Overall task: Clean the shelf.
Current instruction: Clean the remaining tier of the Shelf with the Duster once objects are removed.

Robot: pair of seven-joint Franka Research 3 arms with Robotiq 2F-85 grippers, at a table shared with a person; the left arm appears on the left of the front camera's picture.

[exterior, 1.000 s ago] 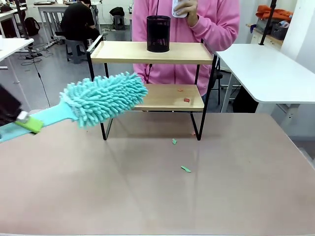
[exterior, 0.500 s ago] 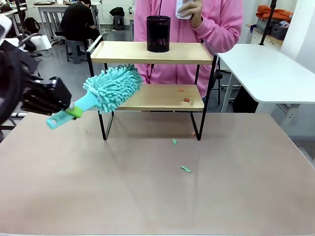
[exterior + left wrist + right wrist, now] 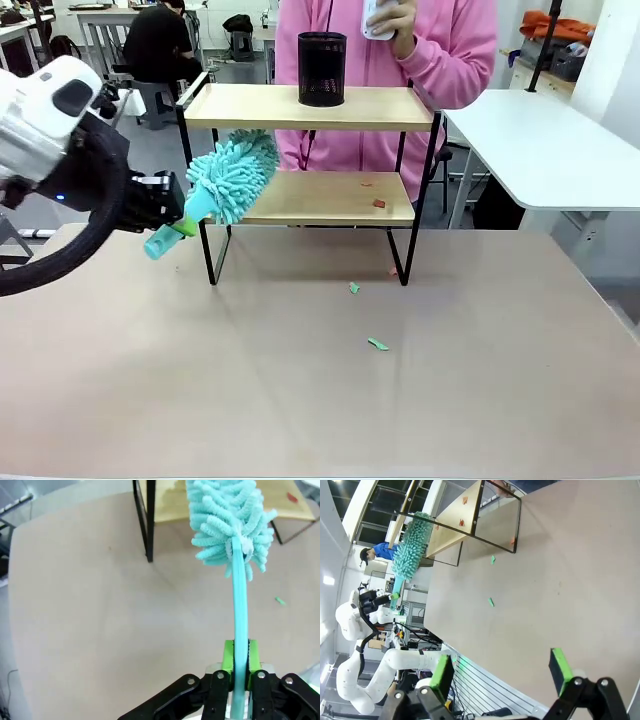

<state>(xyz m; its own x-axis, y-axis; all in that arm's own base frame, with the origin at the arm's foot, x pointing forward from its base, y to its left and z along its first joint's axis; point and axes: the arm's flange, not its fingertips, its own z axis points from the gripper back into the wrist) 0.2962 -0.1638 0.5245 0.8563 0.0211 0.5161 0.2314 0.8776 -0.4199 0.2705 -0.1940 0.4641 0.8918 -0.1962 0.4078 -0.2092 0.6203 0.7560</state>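
A tan table [image 3: 300, 400] fills a workshop, with a person in pink [image 3: 440, 60] behind it. The shelf [image 3: 310, 106] stands at the table's twelve o'clock edge, a black mesh cup [image 3: 322, 68] on top. At the shelf's nine o'clock end, the left gripper [image 3: 241, 656] clamps a teal duster [image 3: 232, 175] by its handle, the fluffy head over the lower board. The right gripper [image 3: 501, 672] hangs spread wide above the tabletop.

Matte beige tabletop [image 3: 300, 410] carries two-tier wooden shelf [image 3: 250, 106] on black frame, plus green scraps [image 3: 377, 344]. Top board: black mesh cup [image 3: 322, 68]. Lower board: red scraps [image 3: 379, 203].
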